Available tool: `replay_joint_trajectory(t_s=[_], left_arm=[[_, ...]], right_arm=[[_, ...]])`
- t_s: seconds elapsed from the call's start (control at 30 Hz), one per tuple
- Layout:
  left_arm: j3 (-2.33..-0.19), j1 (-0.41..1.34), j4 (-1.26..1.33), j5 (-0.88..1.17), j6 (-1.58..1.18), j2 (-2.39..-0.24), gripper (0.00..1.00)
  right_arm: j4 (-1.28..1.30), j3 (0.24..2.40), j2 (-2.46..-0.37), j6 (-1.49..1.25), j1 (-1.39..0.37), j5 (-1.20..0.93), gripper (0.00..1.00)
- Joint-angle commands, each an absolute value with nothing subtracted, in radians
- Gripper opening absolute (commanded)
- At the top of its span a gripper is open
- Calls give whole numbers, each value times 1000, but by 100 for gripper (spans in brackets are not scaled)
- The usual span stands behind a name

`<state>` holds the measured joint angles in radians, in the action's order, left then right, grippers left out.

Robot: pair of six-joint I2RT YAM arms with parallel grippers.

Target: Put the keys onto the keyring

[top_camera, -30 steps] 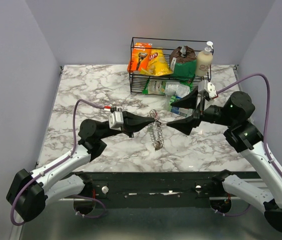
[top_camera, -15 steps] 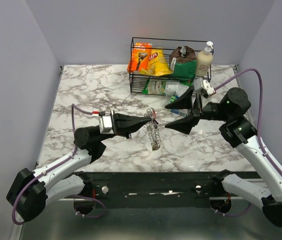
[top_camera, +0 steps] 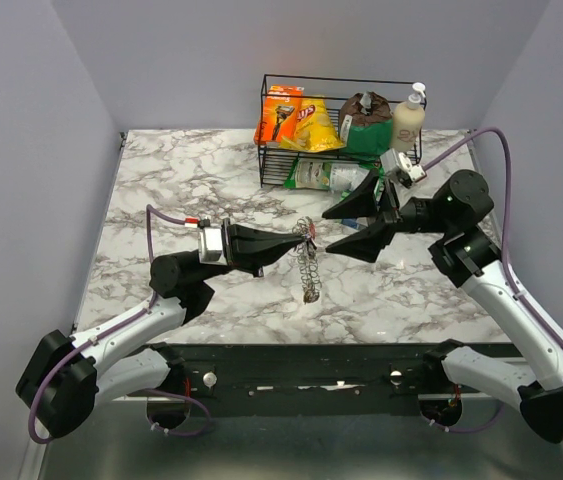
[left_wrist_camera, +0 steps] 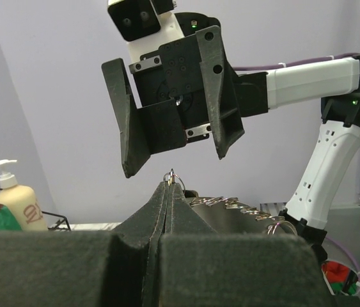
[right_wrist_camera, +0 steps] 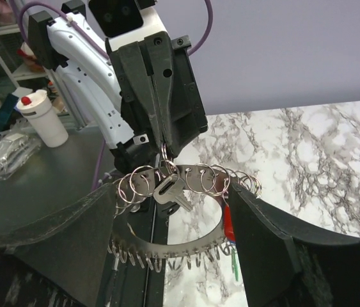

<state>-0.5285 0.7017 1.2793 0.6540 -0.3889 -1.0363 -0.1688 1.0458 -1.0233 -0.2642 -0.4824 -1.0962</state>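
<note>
My left gripper is shut on the keyring, pinching its thin top ring and holding it above the marble table. The chain of silver rings hangs down from it. One silver key hangs from a ring near the pinch. A red tag and a green piece dangle lower on the chain. My right gripper is open and empty, its fingertips just to the right of the chain without touching it. Other keys are not visible.
A black wire basket at the back holds snack bags and a lotion bottle. Plastic packages lie in front of it, partly under my right gripper.
My right gripper has moved a little left toward the keyring, and its arm has lifted and drawn back. My left gripper shifted slightly left, still holding the ring.
</note>
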Motion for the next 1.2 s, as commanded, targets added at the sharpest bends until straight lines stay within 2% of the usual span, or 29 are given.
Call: replay_joint_trajectory(t_s=[0.0,0.2,0.7,1.17], left_arm=[[-564,706,1382,669,-394,-1028,0],[-568,704,1374,681,-394,-1028,0],[-578,704,1338,706,-387,-1028,0],[-581,704,1328,718,-385,-1034,0]], right_arm=[[-227,1060,-1048,-308,-479,-1152,76],[-227,1071,-1080,-319,-489,-1170,72],[-218,1081,-1120,-319,-531,-1170,68],[-250,1081,-1103,-348,-537,-1158,58]])
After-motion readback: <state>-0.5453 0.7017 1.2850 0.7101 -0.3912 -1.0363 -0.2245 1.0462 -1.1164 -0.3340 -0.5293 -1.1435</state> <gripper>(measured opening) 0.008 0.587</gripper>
